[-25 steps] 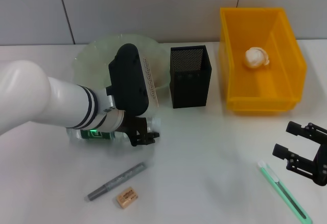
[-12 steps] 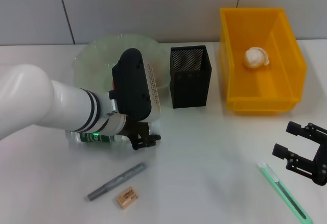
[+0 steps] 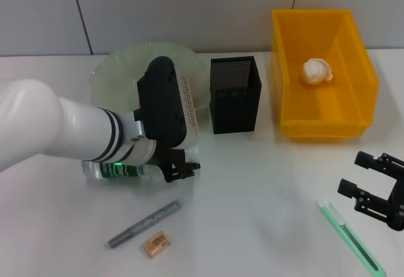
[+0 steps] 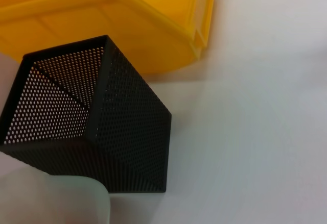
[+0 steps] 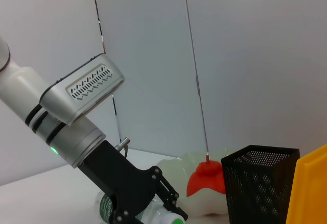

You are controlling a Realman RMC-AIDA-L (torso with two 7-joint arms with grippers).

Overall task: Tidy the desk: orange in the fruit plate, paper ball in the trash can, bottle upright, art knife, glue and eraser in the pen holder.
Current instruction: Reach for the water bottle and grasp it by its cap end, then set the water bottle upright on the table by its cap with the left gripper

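Note:
A clear bottle (image 3: 117, 171) with a green label lies on its side on the white table. My left gripper (image 3: 180, 171) is down at its cap end, shut on the bottle (image 5: 106, 208). The orange (image 5: 204, 179) rests in the pale green fruit plate (image 3: 117, 72); my left arm hides it in the head view. The paper ball (image 3: 317, 70) lies in the yellow trash can (image 3: 353, 110). A grey glue stick (image 3: 144, 224) and a tan eraser (image 3: 156, 243) lie at the front. The green art knife (image 3: 350, 236) lies beside my open right gripper (image 3: 375, 192).
The black mesh pen holder (image 3: 235, 94) stands between the plate and the trash can, and takes up the left part of the left wrist view (image 4: 102, 132). My white left arm covers much of the table's left side. A grey wall runs behind the table.
My left arm has shifted slightly over the bottle, and the bottle lies in about the same place. The right arm has barely moved.

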